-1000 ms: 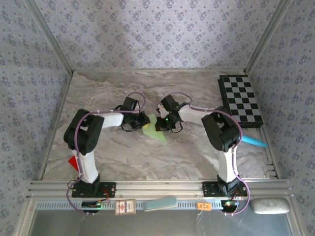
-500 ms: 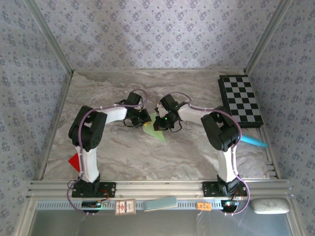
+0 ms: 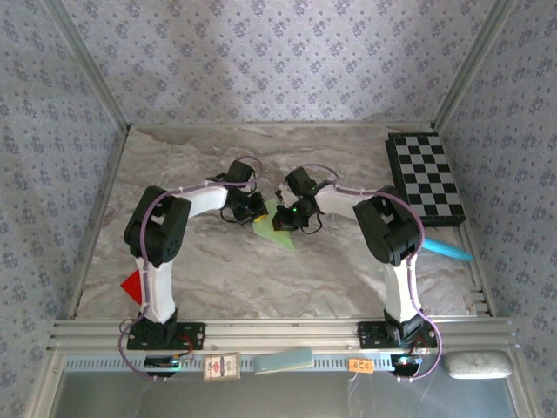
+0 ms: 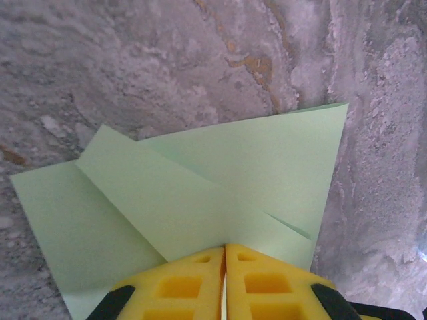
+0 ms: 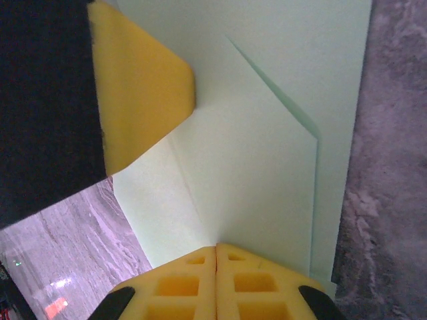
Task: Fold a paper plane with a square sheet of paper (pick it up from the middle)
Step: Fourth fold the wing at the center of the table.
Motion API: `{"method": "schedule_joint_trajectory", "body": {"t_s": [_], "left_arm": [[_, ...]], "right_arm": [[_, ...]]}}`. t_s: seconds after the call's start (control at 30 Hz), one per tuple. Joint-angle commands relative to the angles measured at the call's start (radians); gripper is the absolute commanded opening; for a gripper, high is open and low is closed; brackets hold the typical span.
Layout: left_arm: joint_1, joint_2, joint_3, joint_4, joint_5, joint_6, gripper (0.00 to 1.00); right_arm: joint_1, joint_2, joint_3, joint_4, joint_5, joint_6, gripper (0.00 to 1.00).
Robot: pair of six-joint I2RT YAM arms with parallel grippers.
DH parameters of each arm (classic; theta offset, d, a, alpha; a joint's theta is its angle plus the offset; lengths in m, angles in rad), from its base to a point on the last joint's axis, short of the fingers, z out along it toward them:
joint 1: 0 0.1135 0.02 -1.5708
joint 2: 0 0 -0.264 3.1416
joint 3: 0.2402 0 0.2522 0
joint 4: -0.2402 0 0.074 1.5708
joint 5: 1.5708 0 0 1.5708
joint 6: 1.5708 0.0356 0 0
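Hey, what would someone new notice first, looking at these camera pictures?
The pale green folded paper plane lies at the middle of the grey marbled table. The left gripper and the right gripper, both shut, rest their yellow tips on it. A black-and-white checkerboard lies at the far right.

Both arms share one build. The left arm [image 3: 158,292] and right arm [image 3: 399,296] have white shells over black joint housings, and a thin lilac cable [image 3: 424,231] loops outside each. At 6 o'clock in the top view we log black bases [image 3: 162,333] with small green lights. The wrist heads are black. Left gripper [image 4: 225,248] and right gripper [image 5: 217,248]: yellow fingers [image 4: 267,287] with moulded square recesses, and black rounded mounts at 5 and 7 o'clock.
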Motion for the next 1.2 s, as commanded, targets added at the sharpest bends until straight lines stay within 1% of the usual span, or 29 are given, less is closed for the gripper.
{"method": "schedule_joint_trajectory", "body": {"t_s": [0.0, 0.1, 0.23, 0.43, 0.6, 0.7, 0.77, 0.87, 0.97, 1.07, 1.17], "left_arm": [[-0.005, 0.089, -0.031, -0.151, -0.126, 0.007, 0.08], [-0.004, 0.097, -0.031, -0.152, -0.128, 0.011, 0.08], [-0.005, 0.098, -0.028, -0.157, -0.130, 0.015, 0.08], [-0.005, 0.093, -0.013, -0.158, -0.126, 0.022, 0.08], [-0.008, 0.061, 0.010, -0.127, -0.080, 0.032, 0.09], [-0.013, 0.013, 0.036, -0.094, -0.019, 0.030, 0.12], [-0.013, -0.034, 0.053, -0.065, 0.011, 0.014, 0.17], [-0.010, -0.109, 0.068, -0.050, -0.006, -0.013, 0.29], [0.006, -0.188, 0.033, -0.026, -0.045, -0.056, 0.42], [0.035, -0.270, -0.049, 0.028, -0.060, -0.103, 0.50], [0.072, -0.349, -0.150, 0.080, -0.069, -0.149, 0.57]], "right_arm": [[-0.003, -0.033, -0.079, -0.100, -0.005, -0.014, 0.08], [-0.012, -0.075, -0.163, -0.092, -0.016, -0.005, 0.07], [-0.025, -0.140, -0.273, -0.017, -0.039, 0.032, 0.08], [-0.035, -0.223, -0.371, -0.001, -0.031, 0.054, 0.08], [-0.049, -0.322, -0.404, 0.039, -0.031, 0.042, 0.11], [-0.051, -0.387, -0.403, 0.087, 0.004, 0.038, 0.16], [-0.056, -0.417, -0.393, 0.117, 0.047, 0.051, 0.25], [-0.078, -0.404, -0.365, 0.170, 0.039, 0.070, 0.34], [-0.099, -0.344, -0.303, 0.187, -0.001, 0.088, 0.38], [-0.107, -0.259, -0.238, 0.214, -0.066, 0.098, 0.41], [-0.105, -0.176, -0.160, 0.201, -0.113, 0.083, 0.41]]}}
